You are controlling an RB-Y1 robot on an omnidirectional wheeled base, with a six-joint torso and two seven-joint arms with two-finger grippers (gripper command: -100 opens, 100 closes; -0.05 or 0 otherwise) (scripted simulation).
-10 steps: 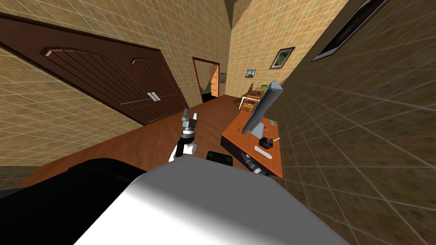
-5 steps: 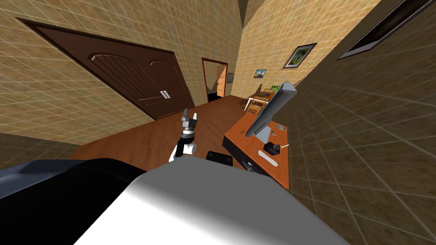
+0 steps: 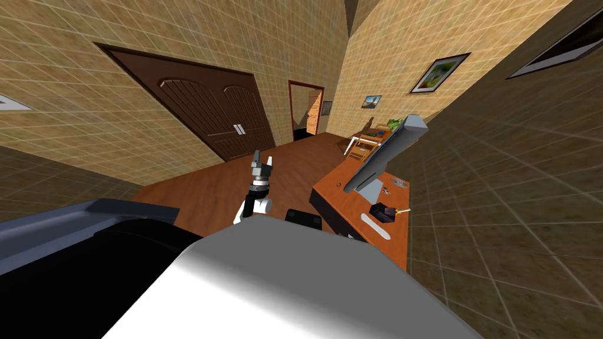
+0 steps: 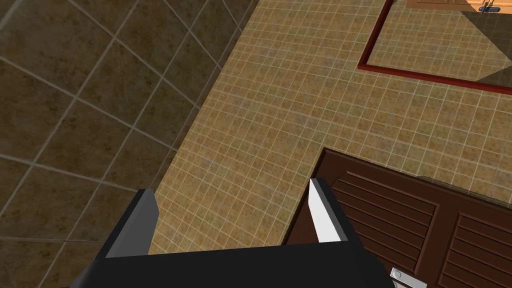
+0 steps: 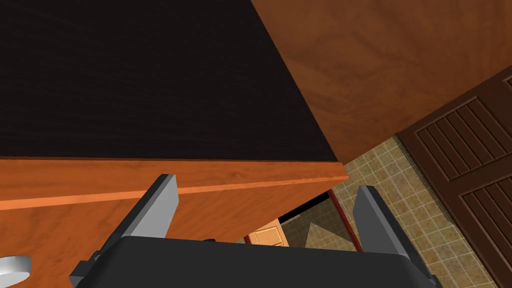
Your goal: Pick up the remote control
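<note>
The remote control (image 3: 375, 225) is a slim white bar lying on the orange table (image 3: 344, 203), near its close end and beside a small black box (image 3: 383, 212). My right gripper (image 5: 265, 210) is open and holds nothing. It sits low beside the table, facing the table's orange edge (image 5: 200, 182) and dark side panel (image 5: 140, 80), short of the remote. My left gripper (image 3: 262, 160) is raised over the floor to the left of the table, and its open fingers (image 4: 325, 215) hold nothing.
A grey flat screen (image 3: 386, 153) stands tilted on the table behind the black box. A dark double door (image 3: 218, 115) and an open doorway (image 3: 306, 112) line the far wall. A dark sofa (image 3: 76, 235) sits at my left. Brown floor (image 3: 206, 191) lies between.
My view has swung, so the door, table and pictures have slid to the right in the head view. Both arms keep their pose and both grippers stay open.
</note>
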